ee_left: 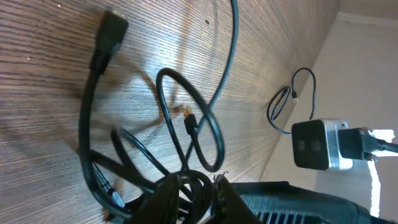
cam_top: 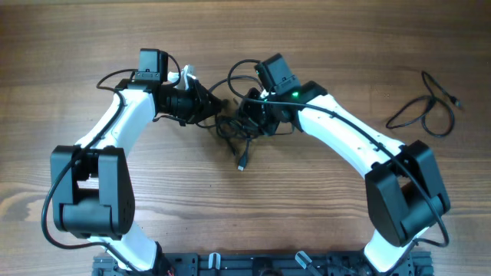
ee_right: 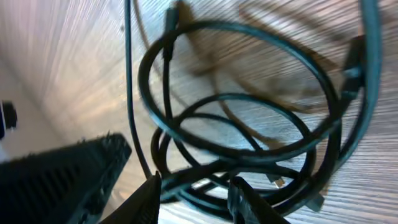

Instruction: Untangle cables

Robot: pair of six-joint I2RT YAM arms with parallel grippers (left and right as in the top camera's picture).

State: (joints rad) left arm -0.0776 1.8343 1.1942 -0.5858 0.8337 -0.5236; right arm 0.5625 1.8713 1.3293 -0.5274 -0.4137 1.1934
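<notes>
left gripper (ee_left: 194,188) is clenched on strands of the clump (cam_top: 236,129). right gripper (ee_right: 194,196) straddles other strands; i cannot tell if it grips. clump lies between them, one cable (cam_top: 426,107) well apart. step: pulling the knot open. next likely needs slow, opposed pulls.

You have 2 lots of cable here: 1 tangled clump (cam_top: 236,126) in the middle and 1 loose cable (cam_top: 426,107) lying well apart at the right. You cannot count the cords inside the clump. The left wrist view shows at least 3 plugs, among them 1 large plug (ee_left: 111,32) and 2 small plugs (ee_left: 190,126). You have 2 grippers: left gripper (cam_top: 209,107) and right gripper (cam_top: 247,116).
</notes>
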